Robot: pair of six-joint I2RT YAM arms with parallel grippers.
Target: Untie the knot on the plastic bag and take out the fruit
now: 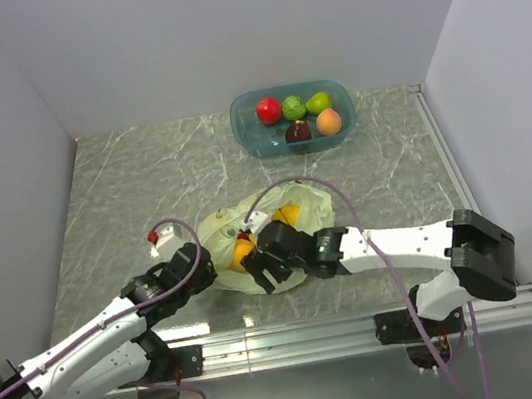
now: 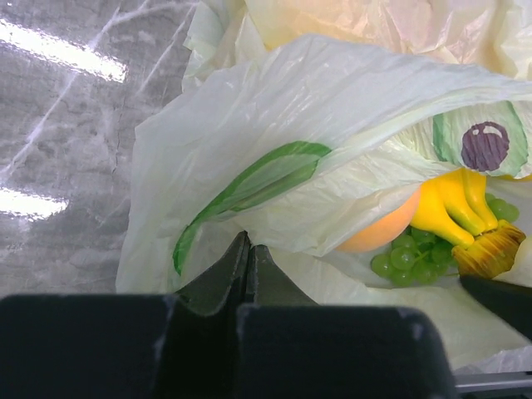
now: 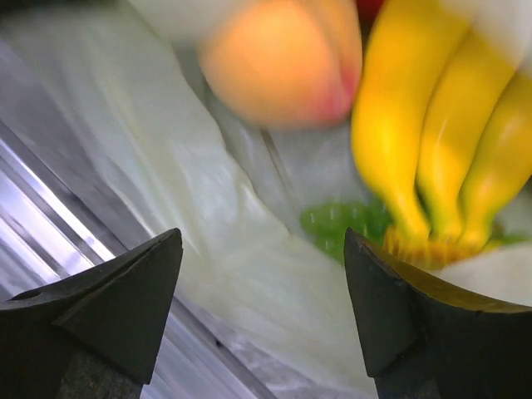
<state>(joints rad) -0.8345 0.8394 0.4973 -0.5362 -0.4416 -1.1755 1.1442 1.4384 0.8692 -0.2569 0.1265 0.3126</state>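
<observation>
Nearest to the lens, the black fingers of the left gripper [image 2: 248, 245] are pressed together with no gap, and their tips stand at a fold of the thin, crinkly, pale yellow-green plastic bag [image 2: 332, 100]. I cannot tell if film is pinched between them. Just behind this fold the mouth of the bag is open, and inside it lie a yellow toy banana bunch [image 2: 453, 212], a green grape bunch [image 2: 407, 258] and an orange round fruit [image 2: 382, 233], all touching each other.

The right gripper [image 3: 262, 241] has its jaws spread wide and holds nothing. Between them is only bag film, and the grape bunch and the banana stems are just beyond the tips.

From above, both grippers meet at the bag, which lies on the grey marbled table [image 1: 122, 182] near the arms. A teal plastic bowl [image 1: 247, 132] with other fruits stands well apart, at the far side
</observation>
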